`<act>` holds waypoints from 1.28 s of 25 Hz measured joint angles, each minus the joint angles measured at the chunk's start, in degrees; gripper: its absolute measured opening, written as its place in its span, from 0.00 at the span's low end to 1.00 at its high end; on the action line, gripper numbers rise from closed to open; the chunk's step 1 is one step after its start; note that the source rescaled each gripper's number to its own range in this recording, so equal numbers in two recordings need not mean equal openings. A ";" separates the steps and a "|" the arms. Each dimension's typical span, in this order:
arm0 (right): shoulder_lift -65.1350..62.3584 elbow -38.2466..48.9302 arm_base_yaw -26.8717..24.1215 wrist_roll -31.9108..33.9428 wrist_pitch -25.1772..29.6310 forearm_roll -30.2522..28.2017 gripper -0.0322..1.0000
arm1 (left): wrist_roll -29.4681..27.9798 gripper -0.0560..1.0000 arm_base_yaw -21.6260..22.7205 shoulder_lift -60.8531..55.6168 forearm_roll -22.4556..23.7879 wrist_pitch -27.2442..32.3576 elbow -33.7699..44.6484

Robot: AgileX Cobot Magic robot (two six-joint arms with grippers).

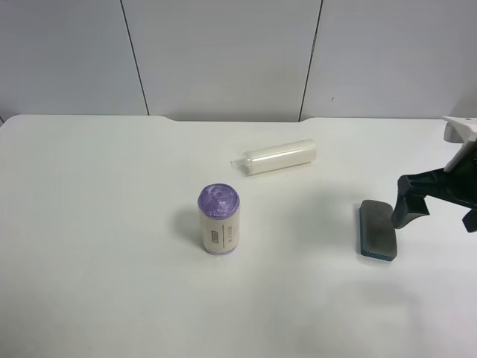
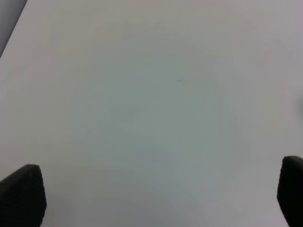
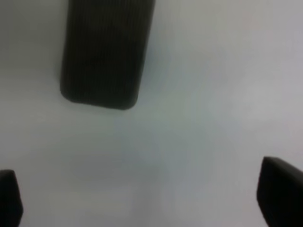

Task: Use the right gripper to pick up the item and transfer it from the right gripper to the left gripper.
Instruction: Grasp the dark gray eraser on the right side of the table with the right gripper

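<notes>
The item [image 1: 377, 229], a flat block with a dark grey top and a blue-teal base, lies on the white table at the exterior high view's right. It also shows in the right wrist view [image 3: 104, 52], ahead of the fingers and off to one side. My right gripper [image 1: 440, 212], black with a white bracket, hovers just beside the item without touching it. In the right wrist view the right gripper [image 3: 146, 194] is open and empty. My left gripper [image 2: 156, 191] is open and empty over bare table. It is out of the exterior high view.
A cylinder with a purple top [image 1: 219, 219] stands upright near the table's middle. A white tube [image 1: 279, 156] lies on its side behind it. The white table [image 1: 112, 224] ends at a grey panelled wall at the back.
</notes>
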 joint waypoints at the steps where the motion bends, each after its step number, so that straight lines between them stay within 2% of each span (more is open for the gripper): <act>1: 0.94 0.00 0.00 0.00 -0.52 0.06 1.00 | 0.00 1.00 0.00 0.00 0.00 0.00 0.00; 20: 16.88 -0.01 0.00 -1.03 -12.64 3.63 1.00 | 0.00 1.00 0.00 0.00 0.00 0.00 0.00; 32: 20.05 -1.67 0.00 -1.03 -13.35 4.93 1.00 | 0.00 1.00 0.00 0.00 0.00 0.00 0.00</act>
